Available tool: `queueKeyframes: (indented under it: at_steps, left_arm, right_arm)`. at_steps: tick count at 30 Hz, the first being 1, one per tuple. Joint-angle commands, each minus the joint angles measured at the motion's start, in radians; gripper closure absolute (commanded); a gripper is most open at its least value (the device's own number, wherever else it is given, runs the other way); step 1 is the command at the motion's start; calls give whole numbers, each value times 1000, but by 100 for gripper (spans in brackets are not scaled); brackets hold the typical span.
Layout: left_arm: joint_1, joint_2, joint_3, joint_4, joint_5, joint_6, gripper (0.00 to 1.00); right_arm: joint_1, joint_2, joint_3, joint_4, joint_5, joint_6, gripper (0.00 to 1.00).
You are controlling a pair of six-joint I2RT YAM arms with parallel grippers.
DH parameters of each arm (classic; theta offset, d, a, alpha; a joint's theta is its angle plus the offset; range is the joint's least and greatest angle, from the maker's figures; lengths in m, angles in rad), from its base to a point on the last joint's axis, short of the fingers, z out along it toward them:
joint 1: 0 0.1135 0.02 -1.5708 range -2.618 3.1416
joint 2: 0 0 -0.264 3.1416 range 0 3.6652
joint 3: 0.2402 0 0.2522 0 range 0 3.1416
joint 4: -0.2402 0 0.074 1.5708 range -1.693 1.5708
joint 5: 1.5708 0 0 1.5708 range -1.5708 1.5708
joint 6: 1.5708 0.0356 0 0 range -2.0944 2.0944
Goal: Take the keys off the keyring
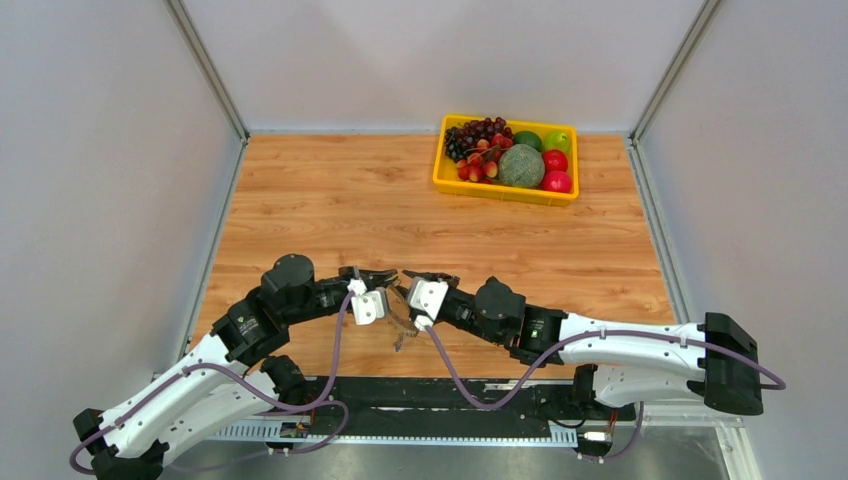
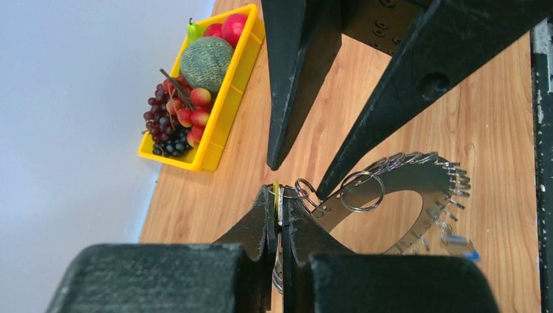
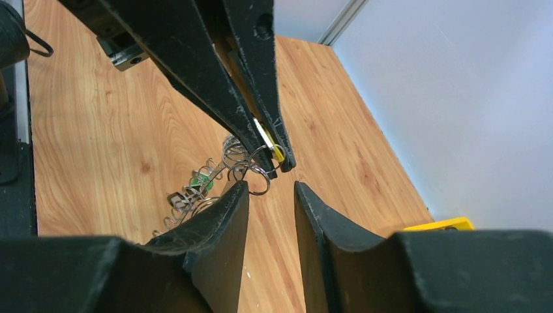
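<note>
**Left hand pinches yellow key; right hand gapes beside the keyring**

Black fingers of the left hand (image 2: pixel 279 193) fill the bottom of its wrist view. They are pressed together on the thin yellow key (image 3: pixel 276 151), which shows as a narrow strip between the tips. Small wire rings link that key to the keyring (image 2: pixel 417 173), a flat grey disc with a large hole and a rim fringed with loops. It stretches away from the tips over the worktop (image 1: pixel 330 200); whether it touches the wood I cannot tell. A green tag (image 3: pixel 199 181) hangs among the loops. Facing them, the right hand (image 3: pixel 270 189) has its fingers spread and grips nothing, one tip close against the keyring's rim. Well apart, at the far edge, sits a yellow tray (image 1: pixel 500 194) of fruit.
</note>
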Motion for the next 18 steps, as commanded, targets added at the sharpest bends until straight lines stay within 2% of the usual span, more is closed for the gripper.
queueKeyframes:
  at_steps: [1, 8, 11, 14, 18]
  left_arm:
    - [1, -16, 18, 54, 26, 18, 100]
    - [3, -16, 16, 54, 27, 18, 100]
    - [2, -17, 16, 54, 26, 18, 100]
    - [2, -18, 16, 53, 24, 18, 100]
    - [2, -16, 15, 54, 22, 19, 100]
  right_arm:
    - [16, 21, 29, -7, -9, -42, 64]
    - [24, 22, 33, 11, 9, -32, 88]
    - [24, 6, 16, 34, 12, -7, 90]
    - [24, -7, 5, 45, 16, 17, 99]
    - [25, -21, -2, 53, 28, 75, 100]
